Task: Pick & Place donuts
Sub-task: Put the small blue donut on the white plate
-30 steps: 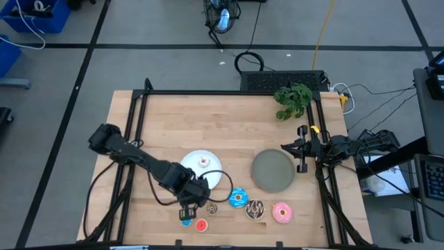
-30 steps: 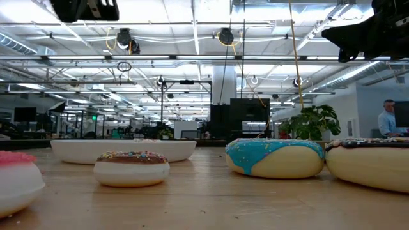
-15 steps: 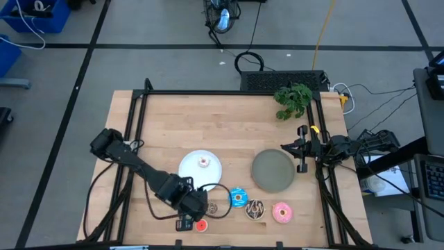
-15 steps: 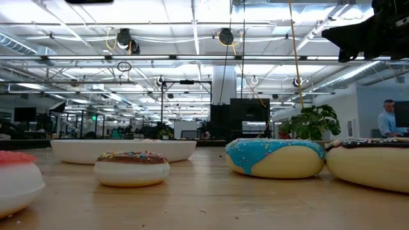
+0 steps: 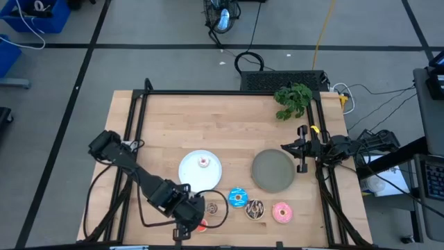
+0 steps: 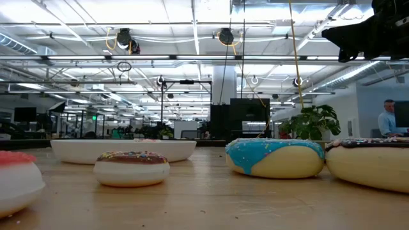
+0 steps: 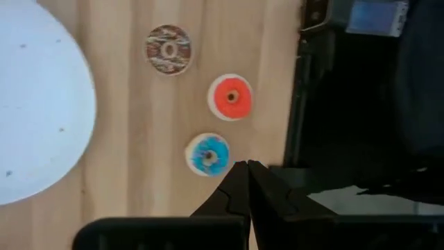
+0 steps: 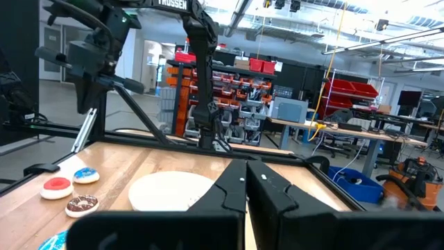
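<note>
Hovering at the near edge of the tabletop: left gripper, fingers pressed together, nothing between them. It sits just off the small blue donut in the wrist view, not touching as far as I can see. From overhead the arm covers that donut, so can't place it there.

Small donuts near the front-left edge: red donut beside the blue one, brown sprinkled donut a bit further in, close to the white plate. White-pink donut sits on the white plate, roughly centre.

Larger ones in a row along the front, to the right of the small group: big blue donut, chocolate sprinkled donut, pink donut. All flat on the wood, the blue and chocolate ones all but touching, none on a plate. Grey plate is just behind them, right of the white plate.

Right gripper parked at the right edge of the tabletop beside the grey plate, fingers closed, empty, aimed back across toward the left arm.

Low view: brown donut, big blue and chocolate ones sitting level on the wood w/ the white plate behind. Person in a blue shirt far back on the right. Potted plant at the back-right corner.
</note>
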Available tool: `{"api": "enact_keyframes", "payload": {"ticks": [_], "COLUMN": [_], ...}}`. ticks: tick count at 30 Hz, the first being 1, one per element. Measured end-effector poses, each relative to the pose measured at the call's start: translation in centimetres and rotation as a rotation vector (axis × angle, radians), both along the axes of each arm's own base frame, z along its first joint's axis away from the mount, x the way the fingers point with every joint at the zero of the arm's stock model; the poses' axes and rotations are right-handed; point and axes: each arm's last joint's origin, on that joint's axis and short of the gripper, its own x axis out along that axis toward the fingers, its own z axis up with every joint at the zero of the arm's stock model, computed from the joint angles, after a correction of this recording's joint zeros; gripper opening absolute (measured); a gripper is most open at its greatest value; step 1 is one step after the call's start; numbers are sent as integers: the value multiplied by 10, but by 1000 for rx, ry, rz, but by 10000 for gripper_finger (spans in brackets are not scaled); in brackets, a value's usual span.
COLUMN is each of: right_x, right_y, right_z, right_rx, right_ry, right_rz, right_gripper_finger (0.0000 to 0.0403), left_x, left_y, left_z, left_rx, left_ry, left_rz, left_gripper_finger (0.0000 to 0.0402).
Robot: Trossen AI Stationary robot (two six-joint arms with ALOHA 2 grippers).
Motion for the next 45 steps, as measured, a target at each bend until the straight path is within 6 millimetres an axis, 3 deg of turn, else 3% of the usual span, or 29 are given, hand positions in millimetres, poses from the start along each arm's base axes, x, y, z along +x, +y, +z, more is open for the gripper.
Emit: {"api": "enact_keyframes", "payload": {"ticks": [8, 22, 45], "right_x": [0, 0, 0], "right_y": [0, 0, 0], "right_z": [1, 1, 1], "right_rx": [11, 1, -2], "right_ry": [-7, -6, -6], "right_rz": [1, 0, 0], "right_gripper_finger": [0, 0, 0], "left_x": [-9, -7, -5], "left_y": [-4, -2, 1], "left_z": [-2, -2, -2], "left_rx": [93, 156, 148], "left_ry": [-8, -63, -55], "left_rz": [-110, -244, -212], "left_gripper_finger": [2, 15, 15]}}
